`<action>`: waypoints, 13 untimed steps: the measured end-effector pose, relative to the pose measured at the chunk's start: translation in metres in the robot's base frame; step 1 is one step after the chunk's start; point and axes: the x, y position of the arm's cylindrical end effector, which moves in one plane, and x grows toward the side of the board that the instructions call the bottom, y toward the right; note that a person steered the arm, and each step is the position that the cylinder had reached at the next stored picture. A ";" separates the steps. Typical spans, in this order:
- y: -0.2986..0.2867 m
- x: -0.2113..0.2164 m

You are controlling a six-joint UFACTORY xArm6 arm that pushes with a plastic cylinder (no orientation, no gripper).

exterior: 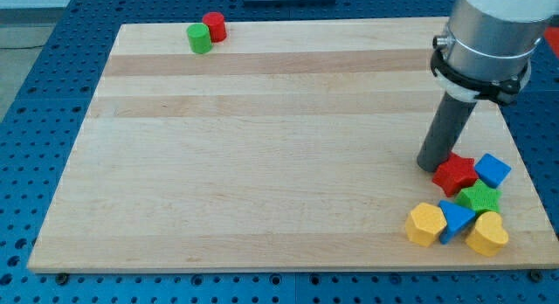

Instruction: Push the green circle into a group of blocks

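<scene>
The green circle [199, 38] is a short green cylinder near the view's top left edge of the wooden board [262, 164]. A red cylinder [215, 26] touches it on its upper right. My tip [431, 164] is far away at the view's right, just left of a red star block [455, 174]. That star belongs to a cluster at the bottom right: a blue cube [493, 170], a green star block [480, 199], a blue triangle [455, 220], a yellow hexagon [424, 224] and a yellow heart [487, 235].
The arm's grey body [489, 33] hangs over the board's top right corner. A blue perforated table [35, 120] surrounds the board. The bottom-right cluster lies close to the board's right and bottom edges.
</scene>
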 end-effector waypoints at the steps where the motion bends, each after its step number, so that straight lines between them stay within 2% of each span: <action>1: 0.000 0.004; 2: -0.025 -0.008; 3: -0.091 -0.043; 5: -0.277 -0.067; 6: -0.350 -0.116; 7: -0.392 -0.174; 8: -0.416 -0.229; 9: -0.414 -0.284; 10: -0.390 -0.296; 12: -0.338 -0.253; 13: -0.342 -0.253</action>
